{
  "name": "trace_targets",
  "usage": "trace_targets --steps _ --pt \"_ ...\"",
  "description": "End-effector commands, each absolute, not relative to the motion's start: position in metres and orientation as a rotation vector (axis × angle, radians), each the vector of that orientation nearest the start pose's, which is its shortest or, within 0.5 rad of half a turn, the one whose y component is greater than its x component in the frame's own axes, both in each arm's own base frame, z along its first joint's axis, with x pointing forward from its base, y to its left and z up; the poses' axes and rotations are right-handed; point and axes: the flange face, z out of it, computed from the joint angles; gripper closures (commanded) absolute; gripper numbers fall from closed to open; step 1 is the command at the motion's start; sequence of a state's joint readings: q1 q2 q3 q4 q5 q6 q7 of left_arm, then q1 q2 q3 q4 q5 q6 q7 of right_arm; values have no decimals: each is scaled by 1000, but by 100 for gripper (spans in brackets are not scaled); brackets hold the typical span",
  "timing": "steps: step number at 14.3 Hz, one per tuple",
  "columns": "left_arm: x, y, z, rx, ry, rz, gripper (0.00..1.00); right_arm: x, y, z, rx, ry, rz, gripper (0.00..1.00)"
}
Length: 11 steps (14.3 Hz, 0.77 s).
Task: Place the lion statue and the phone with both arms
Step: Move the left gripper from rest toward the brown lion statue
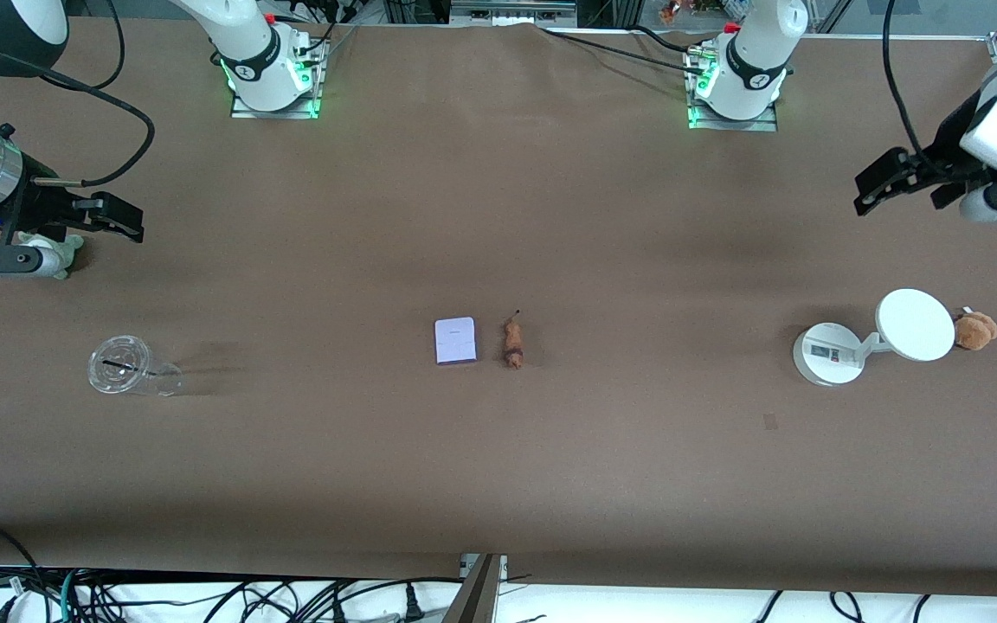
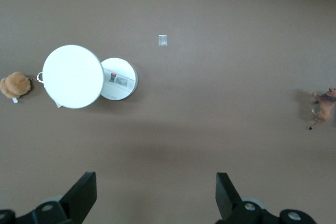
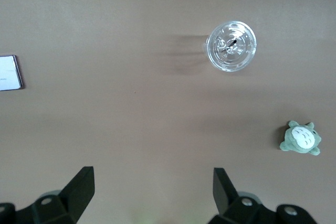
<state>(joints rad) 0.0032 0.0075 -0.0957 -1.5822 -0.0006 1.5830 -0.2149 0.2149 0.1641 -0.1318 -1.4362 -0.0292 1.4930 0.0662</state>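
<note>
The phone [image 1: 454, 340], a flat pale lavender-white slab, lies at the table's middle. The lion statue [image 1: 512, 342], a tiny orange-brown figurine, lies close beside it toward the left arm's end, apart from it. My left gripper [image 1: 901, 201] is open and empty, up in the air at the left arm's end of the table. In the left wrist view [image 2: 156, 192] the lion statue [image 2: 324, 107] shows at the edge. My right gripper [image 1: 74, 240] is open and empty, up over the right arm's end. In the right wrist view [image 3: 153, 190] the phone [image 3: 9, 73] is cut off by the edge.
A white round-based stand [image 1: 832, 353] with a disc and a fuzzy tan plush [image 1: 974, 330] sit toward the left arm's end. A clear plastic cup [image 1: 122, 366] and a grey-green plush [image 1: 61, 253] sit toward the right arm's end.
</note>
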Motion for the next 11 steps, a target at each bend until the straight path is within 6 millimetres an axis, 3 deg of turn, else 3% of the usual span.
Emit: trace_targets --steps 1,2,4,5,8,11 --pt "573 -53 604 -3154 -187 14 0 596 52 593 -3195 -29 146 0" --pt "579 -58 590 -3153 -176 55 0 596 52 593 -3196 -34 146 0" --pt "594 -83 543 -3129 -114 187 0 596 52 593 -3196 -34 146 0" --pt "596 -89 535 -3126 -94 209 0 596 52 592 -3196 -34 148 0" --pt "600 -82 526 -3135 -110 229 0 596 53 591 -3195 -34 151 0" --pt "612 -67 491 -3118 -145 318 0 596 53 591 -3194 -32 151 0"
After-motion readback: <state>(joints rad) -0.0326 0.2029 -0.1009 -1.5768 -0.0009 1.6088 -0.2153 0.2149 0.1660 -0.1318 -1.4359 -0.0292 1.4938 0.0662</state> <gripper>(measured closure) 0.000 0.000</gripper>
